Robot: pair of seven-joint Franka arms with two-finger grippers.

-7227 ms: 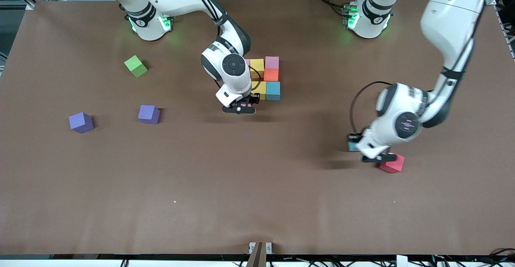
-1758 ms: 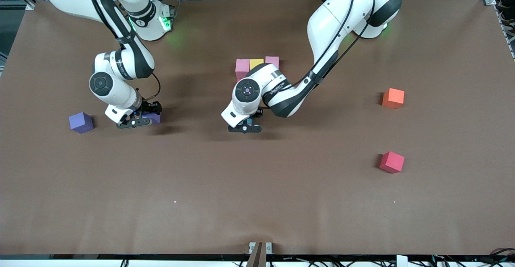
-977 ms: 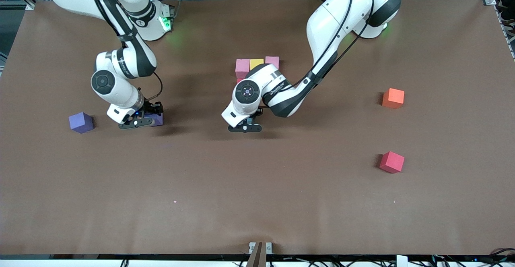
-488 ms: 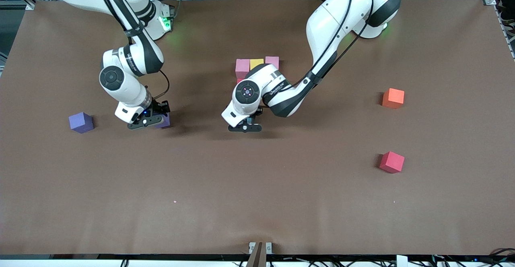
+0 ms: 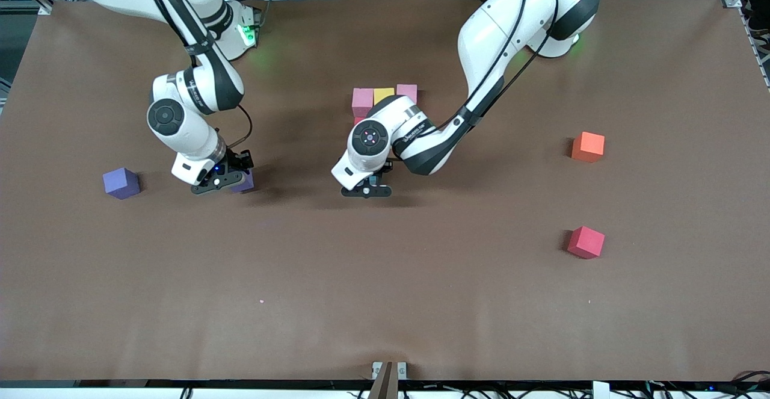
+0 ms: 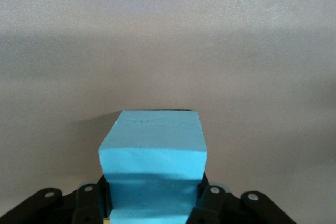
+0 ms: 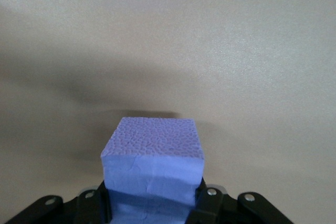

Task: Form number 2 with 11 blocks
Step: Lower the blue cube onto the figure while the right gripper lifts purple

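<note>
My left gripper (image 5: 366, 189) is shut on a light blue block (image 6: 152, 150), low over bare table beside a cluster of touching blocks. Of that cluster I see a pink block (image 5: 363, 101), a yellow one (image 5: 384, 94), another pink one (image 5: 407, 92) and a sliver of red (image 5: 358, 120); the left wrist hides the others. My right gripper (image 5: 218, 181) is shut on a purple block (image 7: 152, 150), which also shows as the purple block (image 5: 245, 181) toward the right arm's end. Black fingers (image 7: 210, 203) press both its sides.
A second purple block (image 5: 121, 182) lies toward the right arm's end of the brown table (image 5: 385, 303). An orange block (image 5: 588, 146) and a red block (image 5: 586, 242) lie apart toward the left arm's end, the red one nearer the camera.
The right gripper has tightened on the purple block and carried it a little toward the middle of the table. The left arm and its blue block have moved across the table to the cluster.
</note>
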